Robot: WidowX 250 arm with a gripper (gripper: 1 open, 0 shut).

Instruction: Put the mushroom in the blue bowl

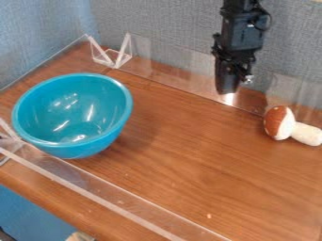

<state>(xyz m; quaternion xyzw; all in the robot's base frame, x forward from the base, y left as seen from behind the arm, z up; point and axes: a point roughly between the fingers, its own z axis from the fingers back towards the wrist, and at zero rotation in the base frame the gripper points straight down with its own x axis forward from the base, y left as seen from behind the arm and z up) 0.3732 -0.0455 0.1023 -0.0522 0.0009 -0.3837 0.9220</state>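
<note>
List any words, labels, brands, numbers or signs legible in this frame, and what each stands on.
None: no readable text shows on the blue bowl, the mushroom, the tabletop or the robot arm.

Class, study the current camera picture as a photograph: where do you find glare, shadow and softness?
In the camera view: small bright highlights inside the glossy turquoise-blue bowl; a pale vertical glare on the clear plastic strip behind the black gripper; a soft, darker shadow on the brown wooden tabletop just right of the bowl; fine detail soft throughout, the gripper's included.
</note>
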